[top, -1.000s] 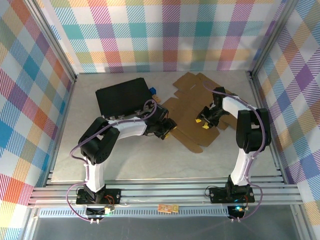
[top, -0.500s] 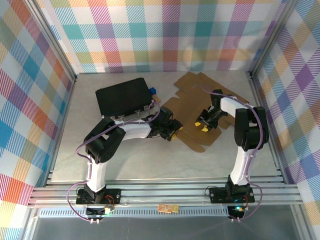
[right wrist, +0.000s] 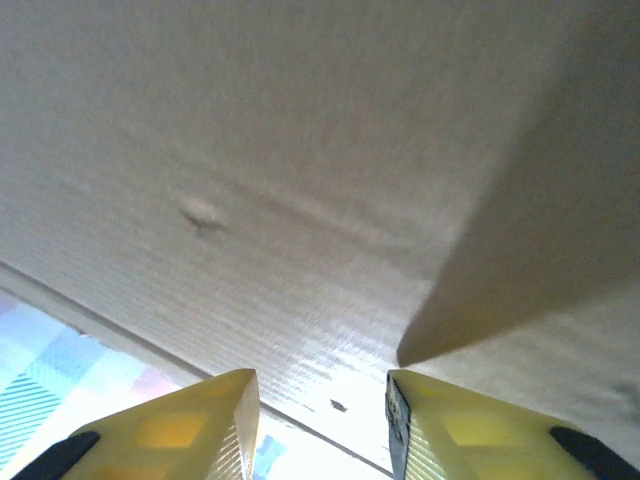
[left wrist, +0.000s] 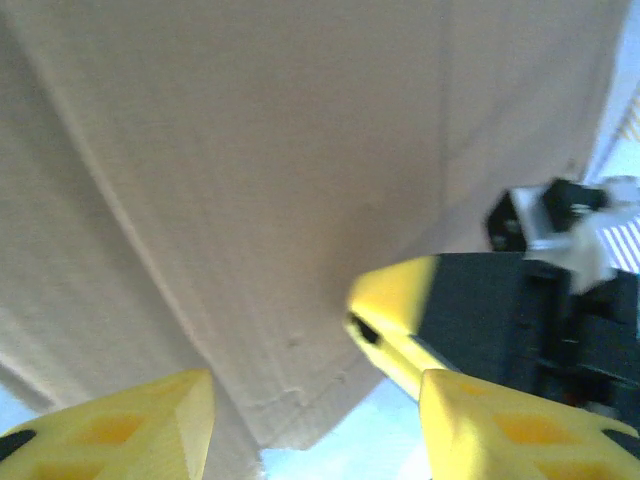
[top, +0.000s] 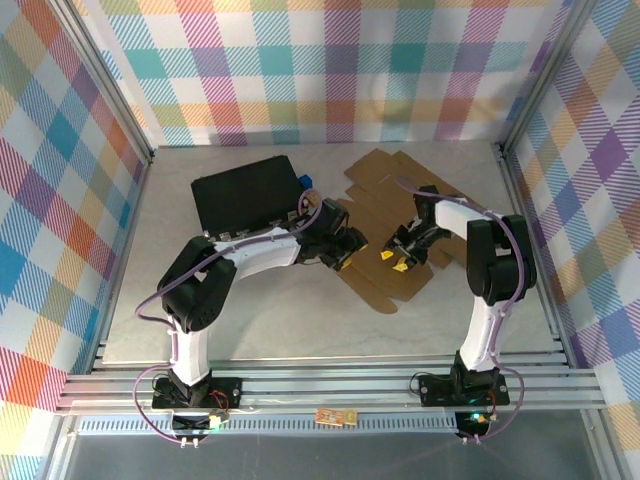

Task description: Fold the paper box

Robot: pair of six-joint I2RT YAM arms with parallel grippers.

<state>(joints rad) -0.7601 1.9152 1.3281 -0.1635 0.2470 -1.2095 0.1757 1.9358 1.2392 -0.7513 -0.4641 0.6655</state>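
The paper box (top: 385, 185) is a flat brown die-cut sheet lying on the table at centre right. My left gripper (top: 350, 250) sits at the sheet's left edge, low over the table. In the left wrist view the cardboard (left wrist: 250, 150) spans the top, and one corner of it hangs between the open left gripper (left wrist: 315, 400) fingers. My right gripper (top: 394, 260) rests over the sheet's middle, close to the left one. Its yellow finger (left wrist: 400, 300) faces the left wrist camera. The right gripper (right wrist: 320, 385) is open just in front of the cardboard (right wrist: 300, 150).
A black rectangular case (top: 245, 192) lies at the back left, close behind the left arm. A small blue object (top: 305, 182) sits at its right end. Plaid walls and metal frame posts (top: 520, 190) enclose the table.
The right gripper has slid left across the sheet. The left gripper has moved right to the sheet's left edge, so the two now face each other closely. The sheet has shifted slightly.
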